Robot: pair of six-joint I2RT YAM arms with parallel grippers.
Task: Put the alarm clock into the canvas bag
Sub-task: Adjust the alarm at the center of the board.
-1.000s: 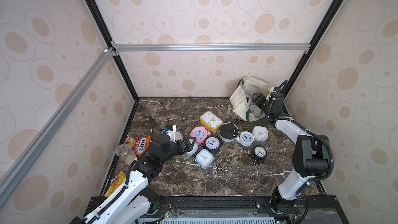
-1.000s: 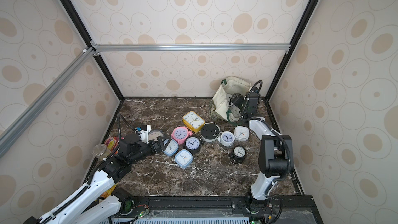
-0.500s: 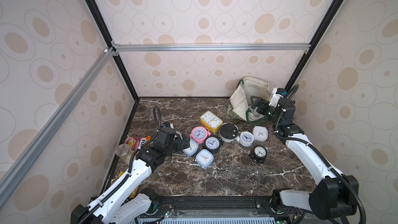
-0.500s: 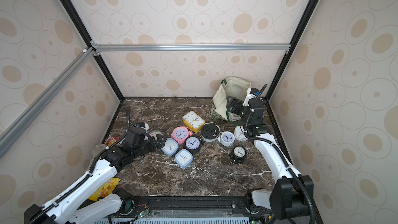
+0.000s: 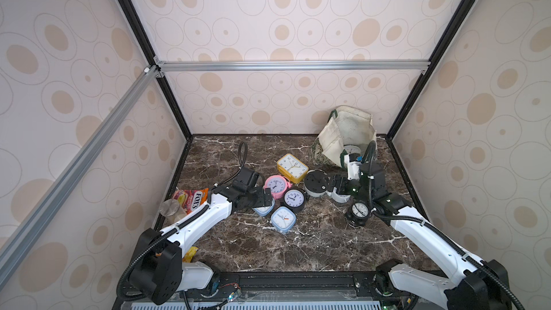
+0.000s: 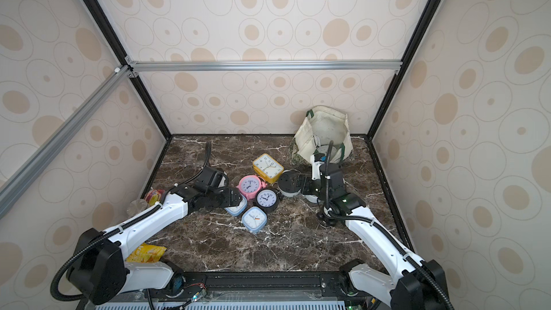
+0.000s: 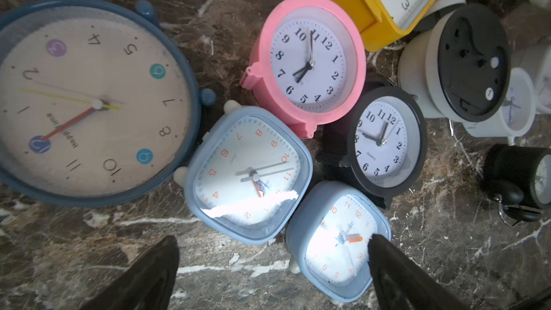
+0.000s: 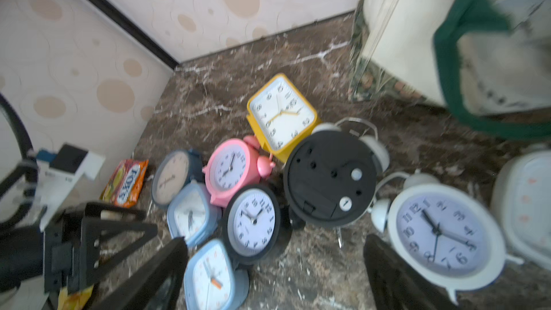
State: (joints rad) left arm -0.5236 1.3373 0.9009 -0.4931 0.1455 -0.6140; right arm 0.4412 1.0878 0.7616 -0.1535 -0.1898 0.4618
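The off-white canvas bag (image 5: 346, 132) with green handles stands open in the back right corner, and a pale alarm clock (image 5: 351, 150) lies inside it. Several alarm clocks cluster mid-table: yellow (image 5: 292, 167), pink (image 5: 277, 185), black (image 5: 293, 199), light blue (image 5: 283, 219). My left gripper (image 5: 264, 199) hovers open over another light blue clock (image 7: 247, 174), with nothing between its fingers. My right gripper (image 5: 335, 187) is open and empty, low beside a black-backed bell clock (image 8: 328, 177) and a white bell clock (image 8: 441, 234). The bag (image 8: 402, 40) sits behind it.
A FOX'S sweet packet (image 5: 190, 199) and a clear cup (image 5: 170, 208) lie by the left wall, a yellow packet (image 5: 189, 253) near the left arm's base. A small black clock (image 5: 359, 211) stands under the right forearm. Walls close in on three sides.
My right gripper has pulled back from the bag's mouth, opening wider, and come down beside the clocks. The left gripper has shifted slightly right over the clocks, still open.
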